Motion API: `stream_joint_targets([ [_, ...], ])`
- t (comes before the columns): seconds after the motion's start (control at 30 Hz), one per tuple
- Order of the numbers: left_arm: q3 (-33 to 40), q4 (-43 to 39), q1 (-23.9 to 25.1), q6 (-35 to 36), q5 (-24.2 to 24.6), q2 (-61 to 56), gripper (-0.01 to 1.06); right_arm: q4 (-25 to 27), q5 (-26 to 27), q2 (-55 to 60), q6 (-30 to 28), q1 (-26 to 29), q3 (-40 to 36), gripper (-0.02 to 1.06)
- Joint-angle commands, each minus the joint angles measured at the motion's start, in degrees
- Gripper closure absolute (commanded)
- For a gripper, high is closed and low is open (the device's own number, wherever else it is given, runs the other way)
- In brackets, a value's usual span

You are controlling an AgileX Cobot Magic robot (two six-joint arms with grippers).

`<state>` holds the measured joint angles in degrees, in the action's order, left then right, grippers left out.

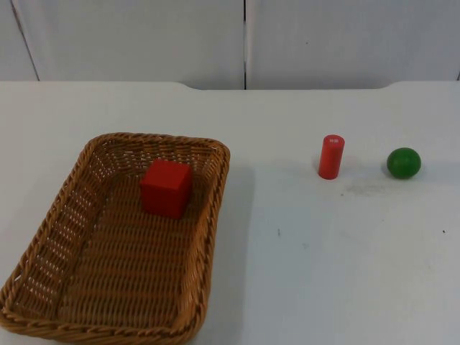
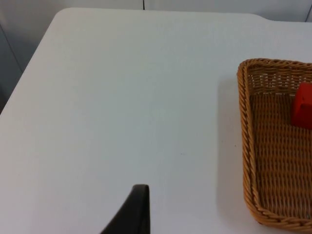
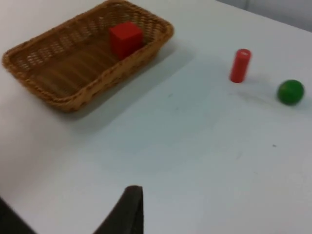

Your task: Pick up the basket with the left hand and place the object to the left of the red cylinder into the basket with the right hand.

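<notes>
The wicker basket sits flat on the white counter with nothing gripping it, and a red cube lies inside it, toward the far end and clear of the walls. To the right, well apart from the basket, the red cylinder stands upright, with a green ball just beyond it on its right. No loose object lies on the counter between basket and cylinder, so I judge the placing step done: the cube is the likely object from the cylinder's left, and it is in the basket. The basket is down on the counter, not lifted, so little or nothing seems left to do. The left tool hangs over bare counter on the basket's left side, apart from the rim; it is open. The right tool hangs over open counter, well apart from basket, cylinder and ball; it is open too. There is wide free room between basket and cylinder. The basket's near end lies close to the counter's front edge, and the grey partition wall closes the far side.
</notes>
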<state>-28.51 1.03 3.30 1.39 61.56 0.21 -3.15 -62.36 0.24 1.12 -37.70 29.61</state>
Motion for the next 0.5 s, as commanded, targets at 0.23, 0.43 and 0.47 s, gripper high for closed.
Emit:
stream_joint_targets([
  [0.23,0.25,0.03,0.15,-0.01,0.02,-0.21,0.0,0.09,0.59,-0.24,-0.44,12.39,-0.15,-0.01],
  [0.43,0.25,0.03,0.15,-0.01,0.02,-0.21,0.0,0.09,0.59,-0.24,-0.44,17.71,-0.15,-0.01],
  [0.47,0.25,0.03,0.15,-0.01,0.02,-0.21,0.0,0.09,0.59,-0.24,-0.44,18.41,-0.15,-0.01],
])
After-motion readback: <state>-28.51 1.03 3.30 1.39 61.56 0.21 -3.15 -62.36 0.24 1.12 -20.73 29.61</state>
